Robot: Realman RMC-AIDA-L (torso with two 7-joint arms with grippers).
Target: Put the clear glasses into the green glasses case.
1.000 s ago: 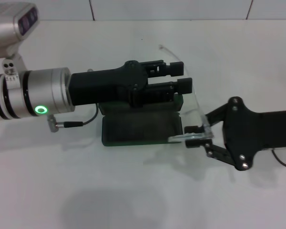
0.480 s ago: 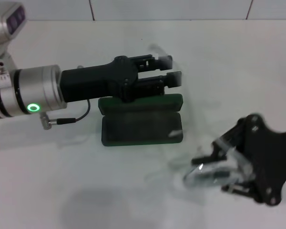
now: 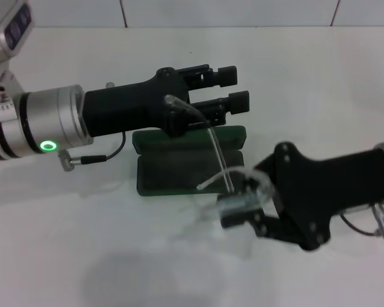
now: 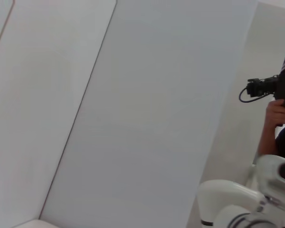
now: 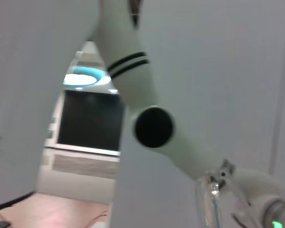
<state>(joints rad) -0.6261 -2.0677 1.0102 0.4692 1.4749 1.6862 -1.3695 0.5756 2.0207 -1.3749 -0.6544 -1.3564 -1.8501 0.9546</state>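
Clear glasses [image 3: 227, 182], pinched in my right end effector [image 3: 238, 206], lie lower right of the green glasses case [image 3: 189, 163]; my left end effector [image 3: 233, 88], spread, hovers above.

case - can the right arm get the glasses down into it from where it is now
Probably yes. The case lies open, its tray uncovered, and the right gripper holds the glasses at its near right corner. The left gripper hovers over the lid, not the tray.
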